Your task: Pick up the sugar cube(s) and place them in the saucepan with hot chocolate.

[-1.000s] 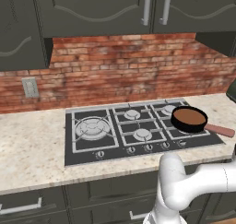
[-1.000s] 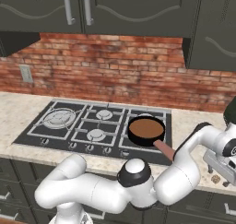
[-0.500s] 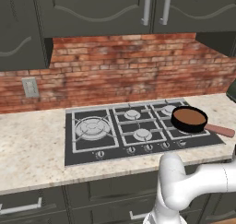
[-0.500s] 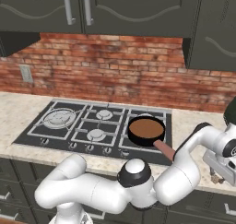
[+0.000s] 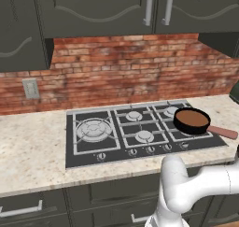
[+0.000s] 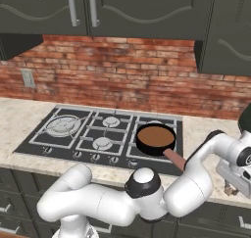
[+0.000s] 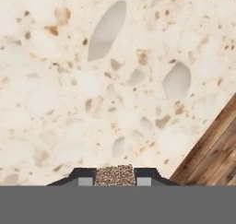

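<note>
Here the two-finger gripper [image 7: 115, 180] is closed on a small speckled brown sugar cube [image 7: 115, 174]: in the hand view the cube sits squarely between the two dark finger tips [image 7: 84, 176], touching both. Beneath it lies the pale beige speckled stone counter [image 7: 92, 80], and at the lower right of that view a strip of brown wooden floor [image 7: 212, 154] shows past the counter's edge, so the cube is held close to the counter's front edge.

In the right base view the hand [image 6: 234, 176] hangs low over the counter's front edge, to the right of the black gas hob [image 6: 103, 136] and beyond the end of the pan's handle. A little brownish speck shows just under the hand, too small to tell for certain.

The shallow round black saucepan with brown hot chocolate [image 6: 155, 138] stands on the front right burner of the hob, upright, its long straight reddish-brown handle [image 6: 174, 158] pointing away from the hob toward the counter's front and the hand. Saucepan and held cube are apart, the handle lying between them.

In the left base view the same saucepan [image 5: 192, 120] sits at the hob's right end, with its handle [image 5: 223, 132] reaching rightward over the counter. Behind the hob rises a red brick wall [image 5: 121, 67], and dark grey cabinets [image 5: 102, 11] hang above it.
</note>
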